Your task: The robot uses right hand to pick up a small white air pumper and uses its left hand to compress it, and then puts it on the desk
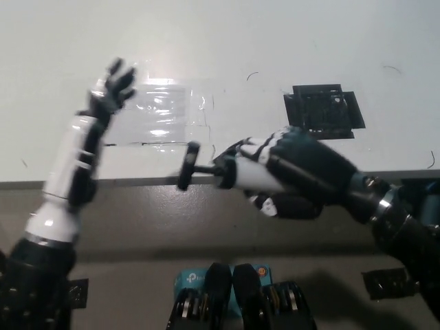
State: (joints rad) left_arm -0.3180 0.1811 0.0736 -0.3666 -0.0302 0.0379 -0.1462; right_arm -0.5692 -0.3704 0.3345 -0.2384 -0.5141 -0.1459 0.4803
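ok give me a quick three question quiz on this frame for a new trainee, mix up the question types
1. True or false: the white left hand is pressing on the plunger knob of the air pumper.
2. Which hand holds the air pumper? A) the left hand B) the right hand C) neither, it lies on the desk
3. Fill in: the black square patch on the desk lies on the robot's ____ side of the clear tape patch.

Key
1. False: the left hand is raised apart from the knob, fingers spread.
2. B
3. right
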